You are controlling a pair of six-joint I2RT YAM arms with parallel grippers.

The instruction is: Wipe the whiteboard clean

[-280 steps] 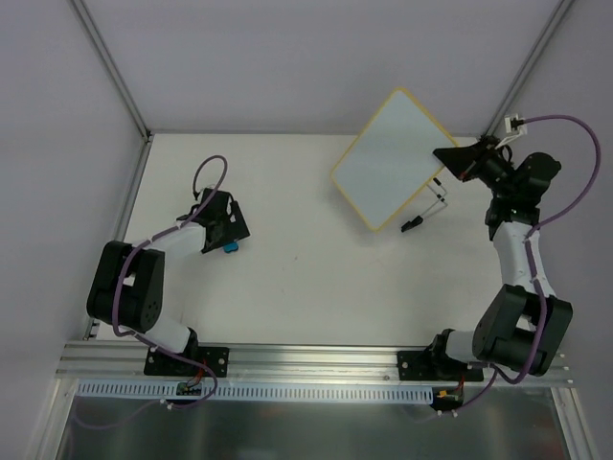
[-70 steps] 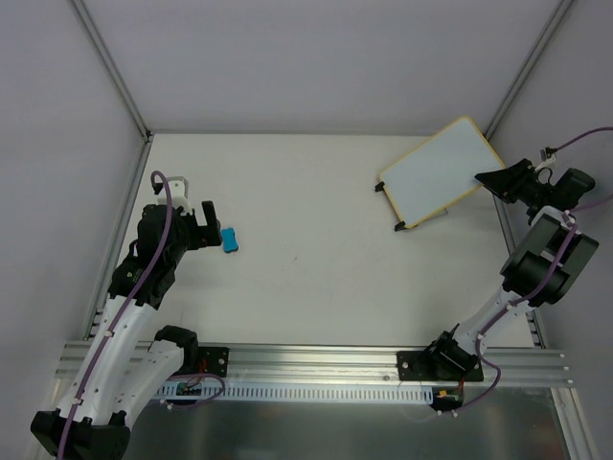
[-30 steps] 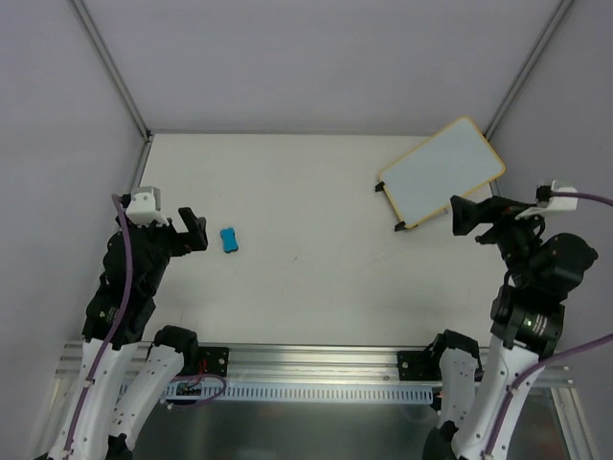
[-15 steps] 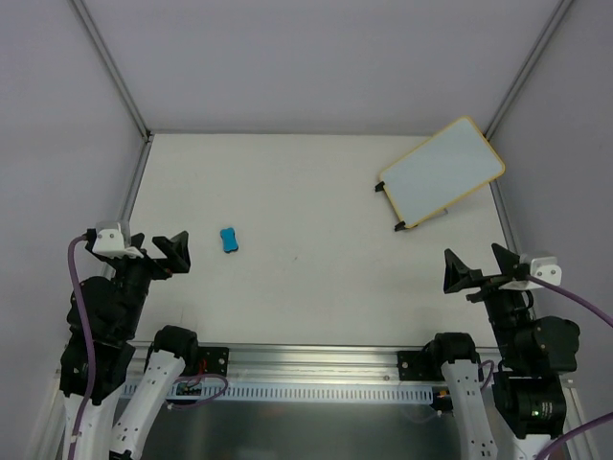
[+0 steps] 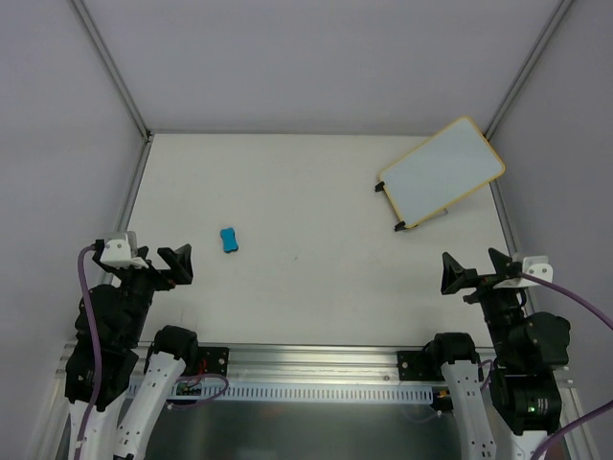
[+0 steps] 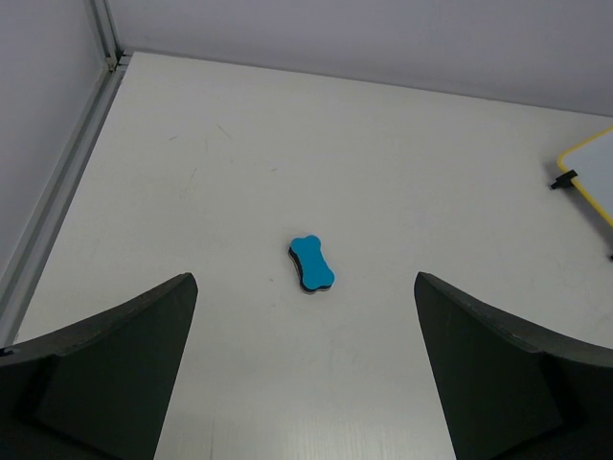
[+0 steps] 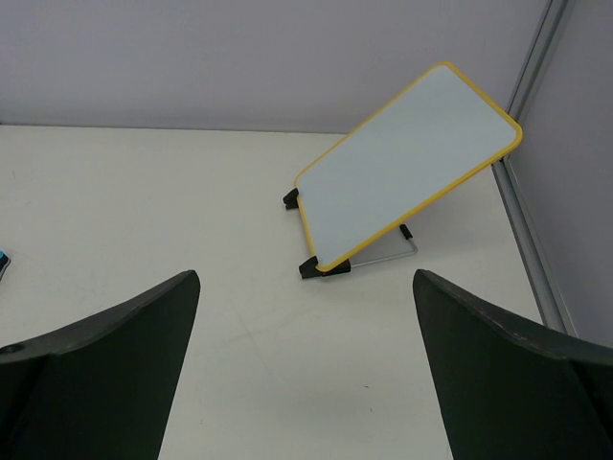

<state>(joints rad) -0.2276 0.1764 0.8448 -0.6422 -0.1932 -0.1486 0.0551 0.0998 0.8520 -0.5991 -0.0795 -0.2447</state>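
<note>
The whiteboard (image 5: 442, 172) stands tilted on its wire prop and two black feet at the far right of the table, and its white face shows no marks. In the right wrist view the whiteboard (image 7: 407, 163) lies ahead, well beyond my right gripper (image 7: 305, 280), which is open and empty. A small blue eraser (image 5: 228, 240) lies flat on the left half of the table. In the left wrist view the eraser (image 6: 311, 264) is a short way ahead of my left gripper (image 6: 305, 311), also open and empty. Both grippers, left (image 5: 161, 268) and right (image 5: 476, 270), hang raised near the table's front edge.
Grey walls enclose the table on the left, back and right, with metal posts (image 5: 110, 67) in the back corners. An aluminium rail (image 5: 306, 362) carrying both arm bases runs along the near edge. A corner of the whiteboard (image 6: 596, 180) shows at the right in the left wrist view.
Both arms have drawn back toward the near edge and settled there, the left jaws staying wide and the right ones now opened wide. The whiteboard has moved further right, and the eraser has not moved.
</note>
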